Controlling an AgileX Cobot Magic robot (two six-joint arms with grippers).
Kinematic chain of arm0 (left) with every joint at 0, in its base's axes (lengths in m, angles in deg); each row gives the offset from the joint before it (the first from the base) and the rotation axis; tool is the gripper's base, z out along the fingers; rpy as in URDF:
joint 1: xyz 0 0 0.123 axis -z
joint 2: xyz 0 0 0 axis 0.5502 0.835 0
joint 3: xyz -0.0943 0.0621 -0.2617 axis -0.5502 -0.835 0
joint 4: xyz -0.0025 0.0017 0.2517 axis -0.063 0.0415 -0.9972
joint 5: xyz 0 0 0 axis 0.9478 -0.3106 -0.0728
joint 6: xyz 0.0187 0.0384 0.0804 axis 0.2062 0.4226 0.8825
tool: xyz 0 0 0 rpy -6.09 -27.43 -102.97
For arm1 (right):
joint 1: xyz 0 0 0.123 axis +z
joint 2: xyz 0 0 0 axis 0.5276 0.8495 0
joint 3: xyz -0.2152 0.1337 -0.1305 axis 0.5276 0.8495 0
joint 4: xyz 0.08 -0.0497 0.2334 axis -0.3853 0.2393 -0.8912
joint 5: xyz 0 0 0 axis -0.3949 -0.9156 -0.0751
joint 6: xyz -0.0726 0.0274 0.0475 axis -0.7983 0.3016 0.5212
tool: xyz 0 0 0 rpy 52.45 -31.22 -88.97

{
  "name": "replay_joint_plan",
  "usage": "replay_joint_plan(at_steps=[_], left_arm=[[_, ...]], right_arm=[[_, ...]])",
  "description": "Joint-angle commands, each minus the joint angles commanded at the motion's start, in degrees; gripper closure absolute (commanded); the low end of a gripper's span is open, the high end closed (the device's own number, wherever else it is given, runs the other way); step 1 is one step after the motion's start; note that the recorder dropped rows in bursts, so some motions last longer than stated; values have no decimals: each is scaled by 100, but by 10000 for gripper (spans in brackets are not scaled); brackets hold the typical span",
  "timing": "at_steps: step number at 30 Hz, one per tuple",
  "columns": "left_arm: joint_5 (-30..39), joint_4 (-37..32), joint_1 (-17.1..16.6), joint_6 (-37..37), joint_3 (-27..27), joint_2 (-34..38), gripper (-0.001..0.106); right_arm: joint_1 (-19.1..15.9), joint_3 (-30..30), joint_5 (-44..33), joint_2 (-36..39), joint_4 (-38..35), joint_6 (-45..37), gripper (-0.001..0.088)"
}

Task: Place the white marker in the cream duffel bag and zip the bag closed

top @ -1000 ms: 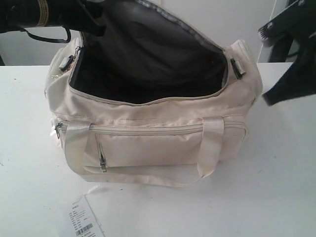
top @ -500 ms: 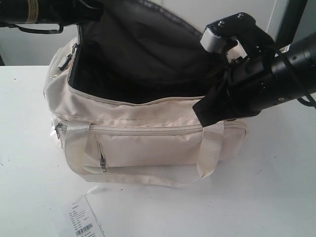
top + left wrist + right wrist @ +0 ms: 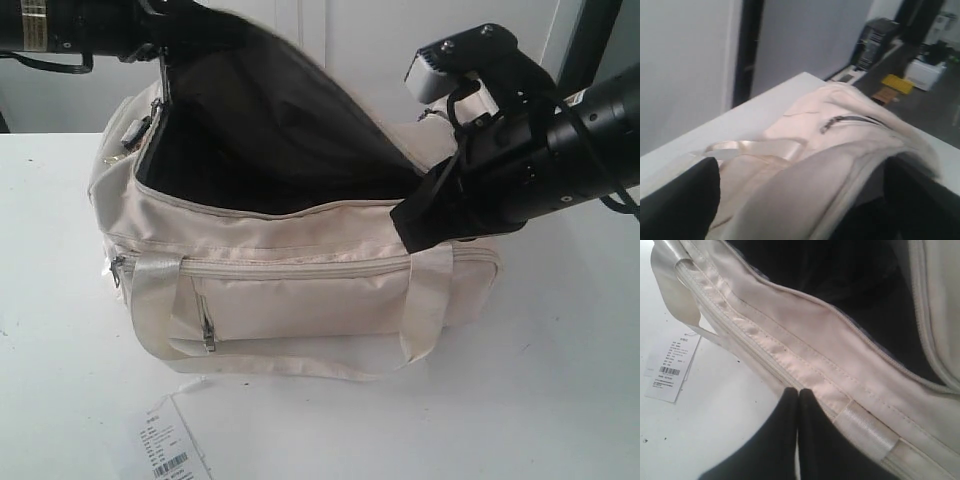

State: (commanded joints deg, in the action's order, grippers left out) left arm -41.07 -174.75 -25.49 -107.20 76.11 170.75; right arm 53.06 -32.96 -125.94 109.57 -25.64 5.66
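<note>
The cream duffel bag [image 3: 300,290] lies on the white table with its top zip open and its dark lining showing. The white marker is not in view. My right gripper [image 3: 405,235] is shut, with nothing between its fingers. It hangs over the front right of the bag, its tips [image 3: 799,391] just above the front rim beside a webbing handle. My left arm [image 3: 70,25] reaches in at the top left. In the left wrist view my left gripper [image 3: 800,167] has its black fingers [image 3: 687,200] far apart, with the bag's rim [image 3: 840,150] passing between them.
A white paper barcode tag [image 3: 168,450] lies on the table [image 3: 560,380] in front of the bag, also seen in the right wrist view [image 3: 672,365]. A grey zip pull [image 3: 131,128] sits at the bag's left end. A wall stands behind the table.
Within the last second my right arm came in from the right to the bag's front right and has stayed there. The left arm shifted left, and the dark raised flap leaned further over the opening.
</note>
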Motion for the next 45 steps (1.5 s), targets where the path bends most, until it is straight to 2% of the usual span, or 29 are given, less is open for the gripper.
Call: replay_joint_plan(at_steps=[13,15,18,21,22,25,27,32,36,42,45], left_arm=[[0,0,-862,-49,48,-787,194],[0,0,-928,49,48,-888,313],[903,0,-1032,-58,37,-887,624],[1978,0,-1119,-325,-70,-825,1009],[2332,0,-1119,-336,-121,-784,1046],[2824,0,-1119,-363,-204,-583,1046],[2810,0,-1119,-363,-233,-432,1046],[2646,0,-1119,-363,-233,-5,1006],[2365,0,-1119,-184,-233,133,853],[1333,0,-1119,317,-233,99,649],[781,0,-1119,633,-233,99,573]], right_arm=[[11,0,-132,0,-115,-36,868],[11,0,-258,0,-454,-369,868],[11,0,-516,-49,-1386,-1336,868],[11,0,-763,-92,-2778,-2411,868],[11,0,-888,-92,-3309,-2824,868],[113,0,-1033,-92,-4446,-3903,868],[247,-70,-1019,-92,-4755,-4182,868],[596,-545,-638,123,-4583,-4182,868],[818,-959,-100,404,-4433,-4170,868],[1159,-1458,1201,1095,-4206,-4063,862],[1260,-1752,1647,1541,-4079,-3998,768]])
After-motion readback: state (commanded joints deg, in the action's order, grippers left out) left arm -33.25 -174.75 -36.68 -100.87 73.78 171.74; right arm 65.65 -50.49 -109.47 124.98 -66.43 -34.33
